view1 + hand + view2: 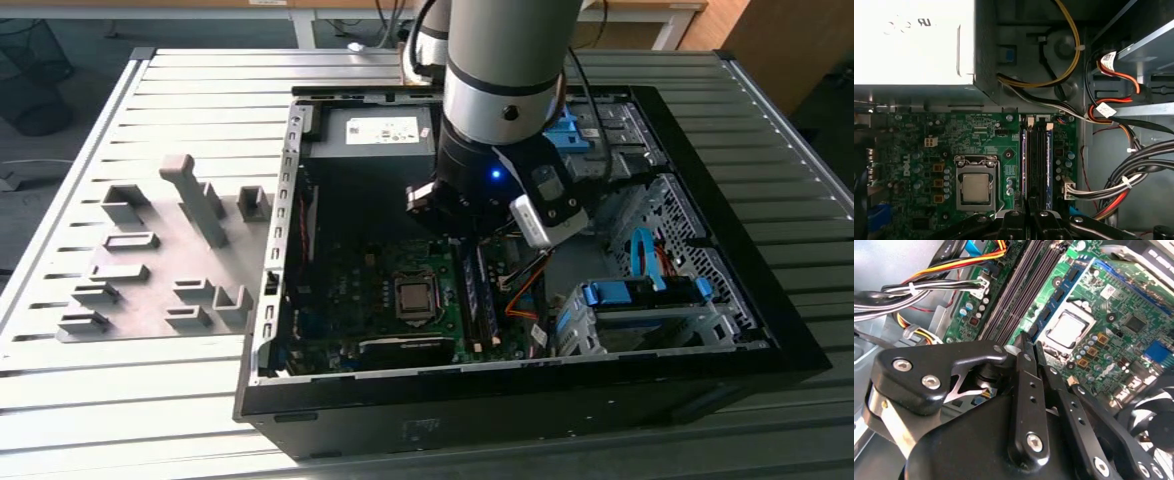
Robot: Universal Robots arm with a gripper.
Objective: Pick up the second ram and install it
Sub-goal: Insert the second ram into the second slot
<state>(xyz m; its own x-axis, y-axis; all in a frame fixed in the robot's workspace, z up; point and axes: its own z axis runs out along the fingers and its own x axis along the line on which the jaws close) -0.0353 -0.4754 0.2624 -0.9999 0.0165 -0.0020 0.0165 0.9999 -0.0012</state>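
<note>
The gripper [1030, 347], its black metal jaws nearly closed, is hung over the flat second ram [1048, 167] beside the square processor [975, 187].

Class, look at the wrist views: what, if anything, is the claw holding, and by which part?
It cannot be told. The claw is at one end of the second ram, which stands on the motherboard; any grip there is hidden.

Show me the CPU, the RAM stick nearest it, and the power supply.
CPU [975, 188]: first wrist view, middle of its metal lid.
RAM stick [1023, 165]: first wrist view, top edge, seated in the slot nearest the CPU.
Power supply [914, 42]: first wrist view, its pale flat side.
</note>
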